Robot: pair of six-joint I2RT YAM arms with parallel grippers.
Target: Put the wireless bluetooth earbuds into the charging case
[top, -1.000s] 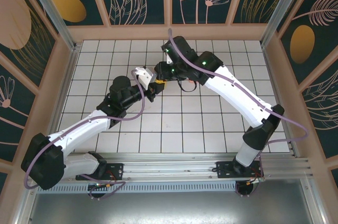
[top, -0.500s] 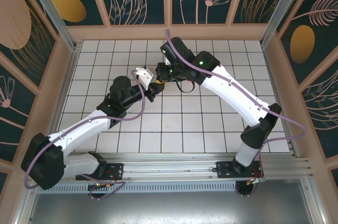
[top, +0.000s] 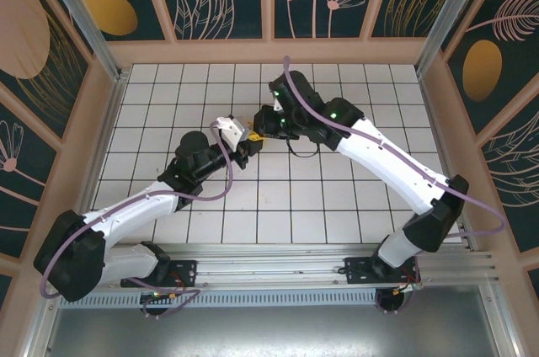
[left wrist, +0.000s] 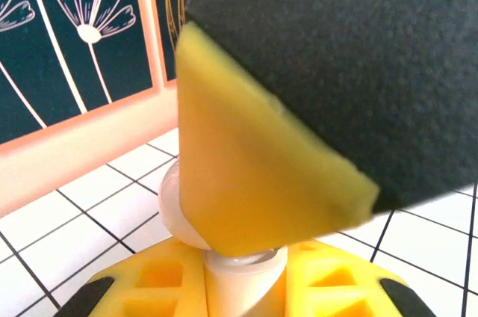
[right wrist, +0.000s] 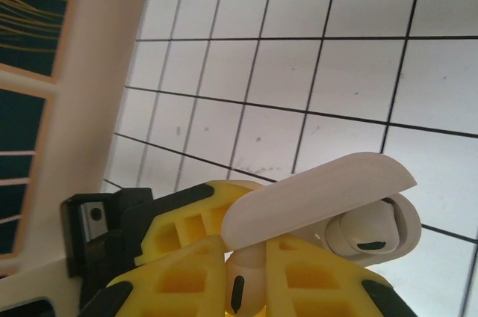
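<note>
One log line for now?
left hand shut on charging case | lid open, one white earbud seated | right hand shut on second white earbud

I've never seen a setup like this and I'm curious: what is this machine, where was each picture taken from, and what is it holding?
These are two white robot arms bolted at the near edge of a tiled table. The wide picture comes from a camera overhead: the left arm and the right arm meet near the middle. The other two come from small cameras on the wrists. In the right wrist picture, the right fingers are shut on a white earbud, beside an open charging case with a second earbud seated inside. In the left wrist picture, the left fingers are shut on what appears to be that case's base.
</note>
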